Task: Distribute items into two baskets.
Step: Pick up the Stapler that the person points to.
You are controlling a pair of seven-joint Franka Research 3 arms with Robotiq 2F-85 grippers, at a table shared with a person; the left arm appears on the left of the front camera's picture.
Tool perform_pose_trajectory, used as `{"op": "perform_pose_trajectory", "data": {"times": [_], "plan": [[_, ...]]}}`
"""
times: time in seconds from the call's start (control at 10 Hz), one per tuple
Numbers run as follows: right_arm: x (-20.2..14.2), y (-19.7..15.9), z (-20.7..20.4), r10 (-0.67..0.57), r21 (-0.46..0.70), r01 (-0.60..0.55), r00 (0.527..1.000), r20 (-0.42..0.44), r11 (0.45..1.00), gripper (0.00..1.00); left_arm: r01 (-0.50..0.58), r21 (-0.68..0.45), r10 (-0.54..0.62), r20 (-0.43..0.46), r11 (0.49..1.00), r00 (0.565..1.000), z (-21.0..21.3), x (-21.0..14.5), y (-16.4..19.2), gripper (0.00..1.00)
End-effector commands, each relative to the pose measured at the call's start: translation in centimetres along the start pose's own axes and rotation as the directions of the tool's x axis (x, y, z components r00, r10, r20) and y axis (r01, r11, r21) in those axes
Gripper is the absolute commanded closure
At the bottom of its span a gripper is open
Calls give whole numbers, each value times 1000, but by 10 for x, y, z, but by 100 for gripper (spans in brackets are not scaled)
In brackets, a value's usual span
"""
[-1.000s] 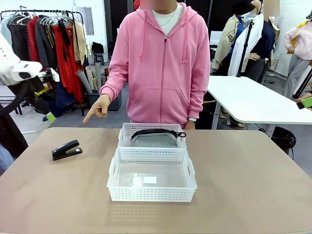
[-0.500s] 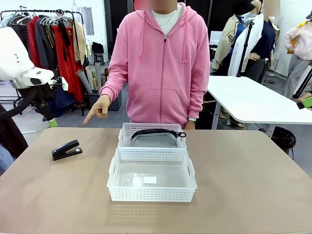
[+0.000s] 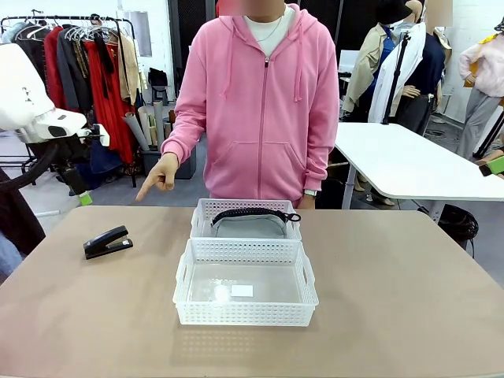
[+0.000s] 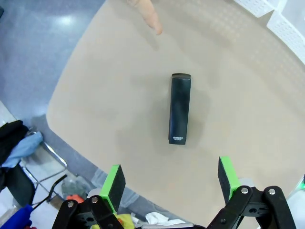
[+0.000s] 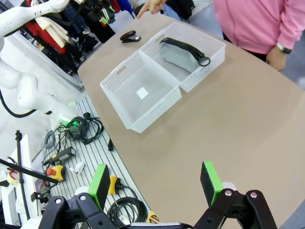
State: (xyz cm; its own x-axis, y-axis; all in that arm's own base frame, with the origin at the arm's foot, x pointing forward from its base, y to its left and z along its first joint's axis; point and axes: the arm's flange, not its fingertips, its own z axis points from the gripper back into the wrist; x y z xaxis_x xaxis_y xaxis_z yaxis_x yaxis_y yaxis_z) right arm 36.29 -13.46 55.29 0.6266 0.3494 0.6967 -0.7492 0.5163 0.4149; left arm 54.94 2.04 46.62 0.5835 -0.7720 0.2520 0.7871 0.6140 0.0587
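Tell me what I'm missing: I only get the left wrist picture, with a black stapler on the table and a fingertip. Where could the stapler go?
Observer: Two baskets stand mid-table, to the right of the stapler in the front view: a near basket and a far basket right behind it.
Operator: Is anything in them?
Observer: A grey pouch lies in the far basket.
Operator: Whose finger is that?
Observer: It belongs to a person in a pink hoodie standing at the far side. Their hand points down toward the stapler.
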Motion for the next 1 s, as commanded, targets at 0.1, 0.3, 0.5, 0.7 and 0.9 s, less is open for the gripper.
{"op": "perform_pose_trajectory", "data": {"times": [0.1, 0.3, 0.5, 0.7, 0.9], "plan": [[0, 1, -2, 24, 11, -24, 999, 33, 1000, 0, 35, 22, -35, -7, 999, 999, -8, 12, 7, 0], [0, 1, -2, 24, 11, -24, 999, 33, 1000, 0, 144, 3, -144, -25, 990, 989, -24, 25, 12, 0], [0, 1, -2, 24, 11, -24, 999, 33, 1000, 0, 233, 7, -233, -40, 972, 972, -49, 32, 15, 0], [0, 1, -2, 24, 11, -24, 999, 33, 1000, 0, 257, -39, -259, -98, 966, 961, -69, 37, 22, 0], [0, 1, -2, 24, 11, -24, 999, 33, 1000, 0, 293, -37, -295, -134, 955, 946, -87, 43, 28, 0]]}}
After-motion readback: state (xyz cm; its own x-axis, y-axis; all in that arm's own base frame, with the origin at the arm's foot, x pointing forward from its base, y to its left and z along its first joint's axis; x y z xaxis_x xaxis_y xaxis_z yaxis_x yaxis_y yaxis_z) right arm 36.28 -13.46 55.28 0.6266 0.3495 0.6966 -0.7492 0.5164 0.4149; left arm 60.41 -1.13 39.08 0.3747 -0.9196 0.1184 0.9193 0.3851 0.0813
